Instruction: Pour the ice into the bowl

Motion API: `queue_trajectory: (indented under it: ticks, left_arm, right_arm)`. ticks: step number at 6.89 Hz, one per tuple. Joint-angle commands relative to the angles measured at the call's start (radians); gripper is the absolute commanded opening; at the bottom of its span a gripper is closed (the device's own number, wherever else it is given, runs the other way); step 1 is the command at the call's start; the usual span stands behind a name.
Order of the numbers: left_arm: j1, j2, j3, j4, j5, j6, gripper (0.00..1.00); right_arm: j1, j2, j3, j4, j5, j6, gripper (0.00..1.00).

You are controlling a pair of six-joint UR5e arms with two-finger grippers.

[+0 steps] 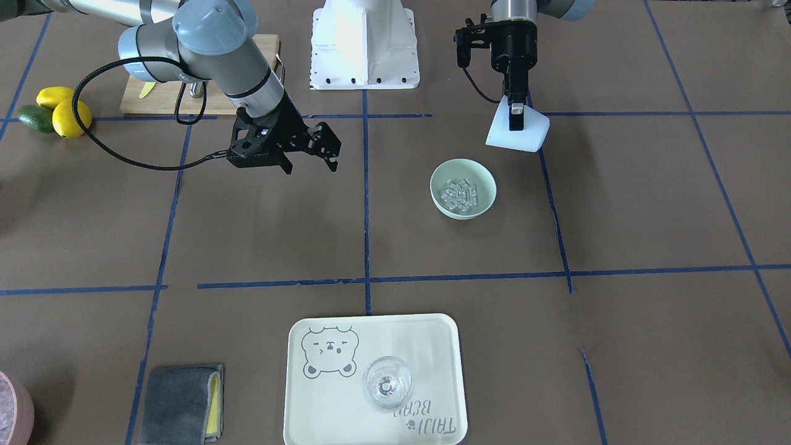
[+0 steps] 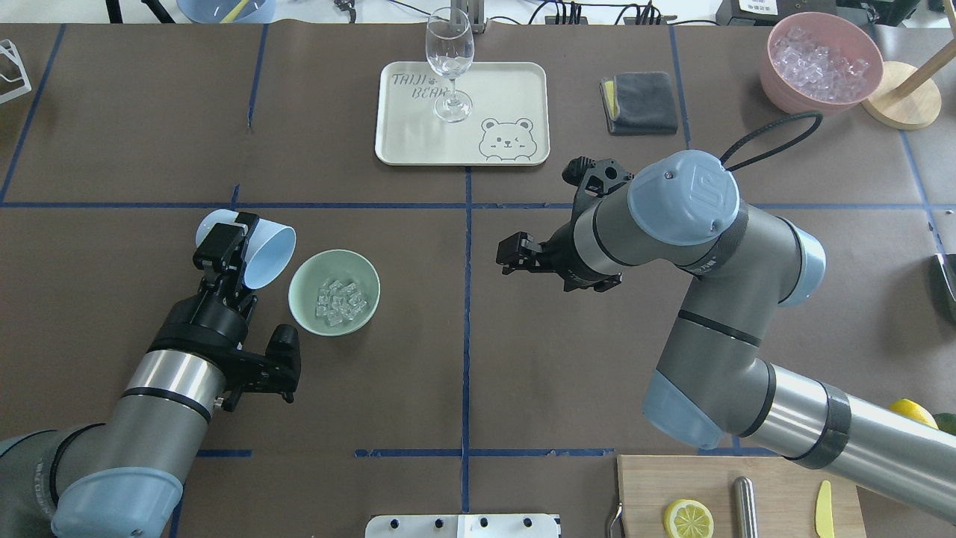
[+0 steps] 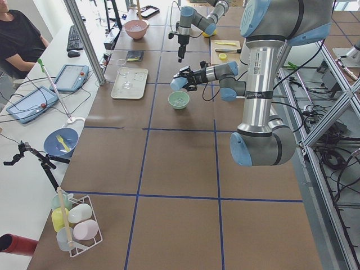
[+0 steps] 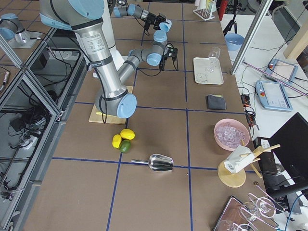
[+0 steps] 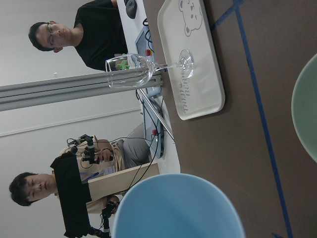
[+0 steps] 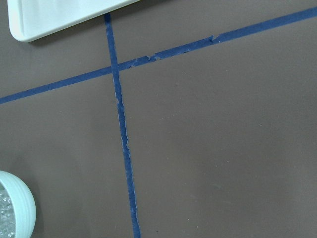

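Note:
The pale mint-green bowl [image 2: 302, 278] stands on the table left of centre, with a handful of clear ice cubes [image 2: 340, 302] inside it. It also shows in the front view [image 1: 486, 204] with the ice [image 1: 458, 194]. My left gripper [image 2: 224, 250] is shut on the light blue cup [image 2: 263, 254], which lies tilted on its side in the air just left of the bowl, mouth toward the bowl. In the left wrist view the cup's rim [image 5: 178, 208] fills the bottom and the bowl's edge [image 5: 307, 114] shows at the right. My right gripper [image 1: 311, 164] is open and empty, hovering right of the bowl.
A cream tray [image 2: 515, 90] with a wine glass [image 2: 449, 60] stands at the far middle. A grey cloth [image 2: 642, 101] and a pink bowl of ice [image 2: 777, 75] are far right. A cutting board [image 2: 777, 497] lies near right. Operators sit beyond the far edge.

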Motion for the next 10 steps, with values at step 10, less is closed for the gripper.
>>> queue_trajectory:
  ticks: [10]
  left_arm:
    - [-0.065, 0.536, 0.314, -1.041, -0.234, -1.096, 0.00]
  right_arm:
    - [-0.004, 0.004, -0.003, -0.002, -0.003, 0.003, 1.00]
